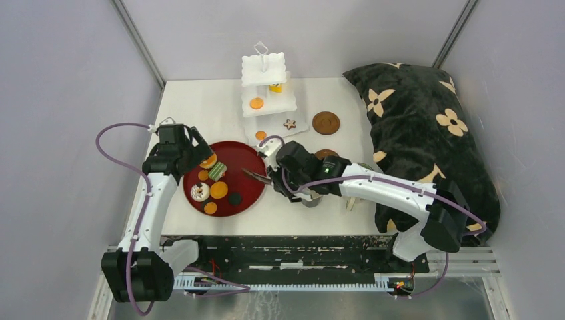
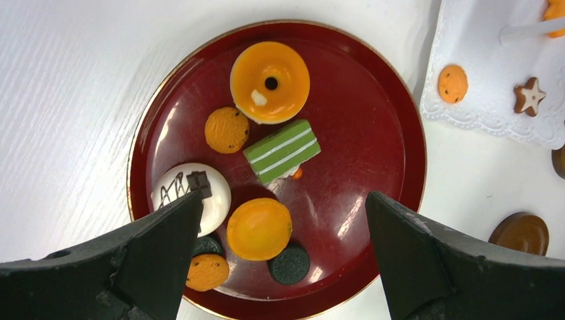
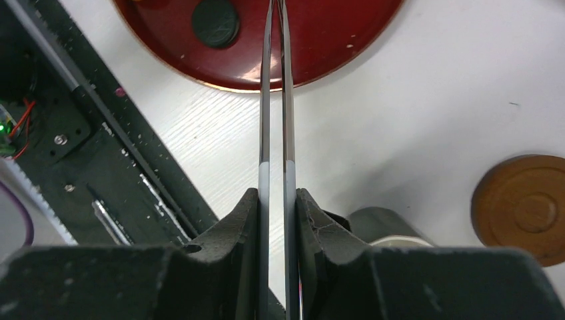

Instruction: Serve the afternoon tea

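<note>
The right arm stretches low across the table (image 1: 200,107) toward the red tray (image 2: 373,100). The right gripper (image 3: 276,200) is clamped on metal tongs (image 3: 274,100), whose blades are pressed nearly together and reach over the tray's edge. The left gripper (image 2: 283,207) hangs above the tray, jaws wide apart and empty, over the sweets (image 2: 282,151) lying in it.

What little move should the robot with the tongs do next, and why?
Probably loosen the right gripper a bit so the metal tongs spread: their arms are pinched nearly together over the dark red tray, with no sweet seen between them.
</note>
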Controlling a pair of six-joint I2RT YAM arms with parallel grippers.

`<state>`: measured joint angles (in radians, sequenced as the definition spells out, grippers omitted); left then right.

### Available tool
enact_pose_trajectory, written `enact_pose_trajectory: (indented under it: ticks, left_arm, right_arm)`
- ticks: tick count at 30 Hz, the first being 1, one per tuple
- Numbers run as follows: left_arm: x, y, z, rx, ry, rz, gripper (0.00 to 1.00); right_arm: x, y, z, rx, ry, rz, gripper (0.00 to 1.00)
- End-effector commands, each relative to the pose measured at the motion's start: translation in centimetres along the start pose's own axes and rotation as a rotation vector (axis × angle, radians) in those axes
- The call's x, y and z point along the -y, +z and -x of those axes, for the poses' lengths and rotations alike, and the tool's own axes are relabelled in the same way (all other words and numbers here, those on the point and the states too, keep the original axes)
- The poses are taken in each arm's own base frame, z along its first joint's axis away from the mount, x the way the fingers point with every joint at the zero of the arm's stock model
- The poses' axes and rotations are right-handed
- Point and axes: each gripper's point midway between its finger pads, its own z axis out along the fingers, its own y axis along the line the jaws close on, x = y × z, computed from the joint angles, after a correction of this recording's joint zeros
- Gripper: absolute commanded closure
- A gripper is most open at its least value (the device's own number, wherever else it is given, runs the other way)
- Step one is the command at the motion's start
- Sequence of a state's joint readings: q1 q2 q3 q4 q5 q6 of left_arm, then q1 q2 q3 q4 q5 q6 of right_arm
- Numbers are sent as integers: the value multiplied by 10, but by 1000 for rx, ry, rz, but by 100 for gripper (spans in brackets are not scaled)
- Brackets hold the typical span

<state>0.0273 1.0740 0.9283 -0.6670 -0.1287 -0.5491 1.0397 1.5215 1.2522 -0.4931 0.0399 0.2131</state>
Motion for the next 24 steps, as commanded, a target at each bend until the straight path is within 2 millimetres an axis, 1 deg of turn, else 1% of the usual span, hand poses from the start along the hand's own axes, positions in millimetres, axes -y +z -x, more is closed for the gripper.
enact_pose_trajectory:
  ticks: [1, 4, 6, 7, 11, 13, 16, 19, 22, 24]
  left_arm:
    - [-6, -5, -5, 7, -25, 5, 1]
    - [-6, -5, -8, -2, -31, 4, 1]
    - [-3, -4, -11, -16, -36, -12, 1]
    - [-3, -3, -12, -22, -36, -13, 1]
    - [-3, -1, -9, -21, -28, -1, 1]
    - [-3, -1, -7, -18, -27, 0, 1]
    - [-1, 0, -6, -18, -31, -6, 1]
    - [-1, 2, -7, -22, -30, -1, 1]
    - [-2, 2, -8, -23, -30, 2, 1]
    - [-3, 2, -8, -22, -31, 2, 1]
  right_arm:
    - [-33, 2, 22, 85, -30, 91, 74]
    - [-44, 9, 18, 63, -72, 113, 72]
    - [-54, 11, 14, 26, -140, 157, 72]
    - [-55, 12, 11, 6, -176, 159, 71]
    - [-61, 14, 6, -33, -247, 183, 70]
    - [-71, 13, 4, -32, -252, 218, 70]
    - [-89, 12, 1, -28, -269, 279, 72]
    - [-101, 18, -4, -43, -280, 309, 75]
    - [-103, 27, -7, -55, -282, 306, 77]
    - [-98, 36, -8, -54, -284, 273, 78]
